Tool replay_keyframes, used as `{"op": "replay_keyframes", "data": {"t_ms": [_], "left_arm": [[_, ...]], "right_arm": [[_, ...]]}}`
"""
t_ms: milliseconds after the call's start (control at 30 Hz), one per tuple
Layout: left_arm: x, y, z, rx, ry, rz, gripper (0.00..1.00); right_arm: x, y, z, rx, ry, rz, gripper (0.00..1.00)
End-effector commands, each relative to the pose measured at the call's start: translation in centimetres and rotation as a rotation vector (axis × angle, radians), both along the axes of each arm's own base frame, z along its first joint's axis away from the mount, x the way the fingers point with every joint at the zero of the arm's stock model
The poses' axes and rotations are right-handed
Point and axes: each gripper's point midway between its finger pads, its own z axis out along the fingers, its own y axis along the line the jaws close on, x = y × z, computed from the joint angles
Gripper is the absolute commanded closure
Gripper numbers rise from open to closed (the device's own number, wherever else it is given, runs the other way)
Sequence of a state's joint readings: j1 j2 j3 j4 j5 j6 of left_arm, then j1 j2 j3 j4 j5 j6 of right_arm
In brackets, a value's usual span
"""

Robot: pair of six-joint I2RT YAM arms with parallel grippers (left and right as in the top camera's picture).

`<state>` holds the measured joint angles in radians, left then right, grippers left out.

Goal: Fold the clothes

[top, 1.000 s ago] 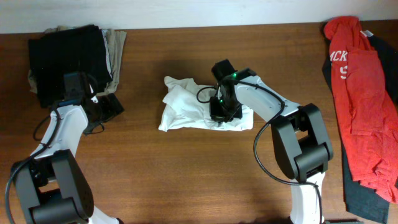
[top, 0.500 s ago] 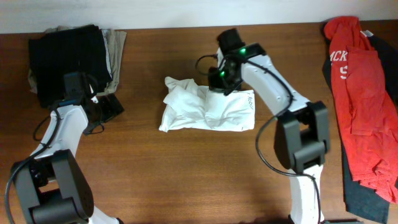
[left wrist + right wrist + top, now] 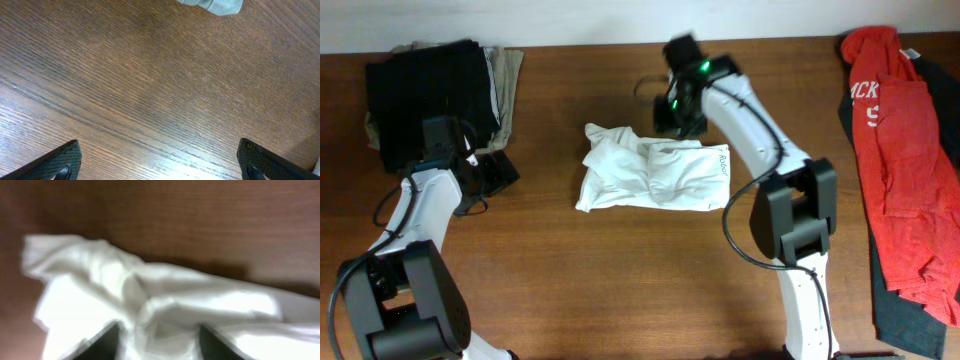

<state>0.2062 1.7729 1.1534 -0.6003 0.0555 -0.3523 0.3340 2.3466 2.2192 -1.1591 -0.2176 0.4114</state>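
The left claw [image 3: 160,162] hangs spread wide over wood grain at the bench's [image 3: 620,270] left side, its arm bent. The crumpled white T-shirt [image 3: 650,178] lies mid-bench. The right arm stretches to the shirt's far edge, the right claw [image 3: 160,341] parted above folds that the wrist view shows blurred.

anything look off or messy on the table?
White T-shirt in the middle of the table is a crumpled, lumpy bundle, not a flat fold. Red shirt lies sprawled unfolded at the right edge. Nothing spilled or damaged.
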Motion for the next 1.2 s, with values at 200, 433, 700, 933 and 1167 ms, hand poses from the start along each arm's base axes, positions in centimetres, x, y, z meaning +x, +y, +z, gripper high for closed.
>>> {"op": "replay_keyframes", "data": {"t_ms": [200, 433, 700, 933, 1167], "left_arm": [[-1.2, -0.2, -1.7, -0.011, 0.016, 0.000, 0.01], [-1.2, -0.2, -1.7, -0.010, 0.015, 0.000, 0.01], [-1.1, -0.3, -1.7, -0.012, 0.008, -0.001, 0.01], [0.0, -3.6, -0.9, -0.188, -0.060, -0.096, 0.01], [0.0, -3.6, -0.9, -0.187, -0.060, -0.095, 0.01]], "right_arm": [[-5.8, -4.5, 8.9, -0.049, 0.094, 0.131, 0.28], [-11.8, -1.0, -3.4, -0.131, 0.373, 0.214, 0.85], [-13.1, -0.9, -8.4, -0.121, 0.410, 0.157, 0.90], [-6.3, -1.4, 2.1, -0.049, 0.136, 0.102, 0.42], [-6.3, 1.1, -0.2, 0.001, 0.139, 0.143, 0.73]]}}
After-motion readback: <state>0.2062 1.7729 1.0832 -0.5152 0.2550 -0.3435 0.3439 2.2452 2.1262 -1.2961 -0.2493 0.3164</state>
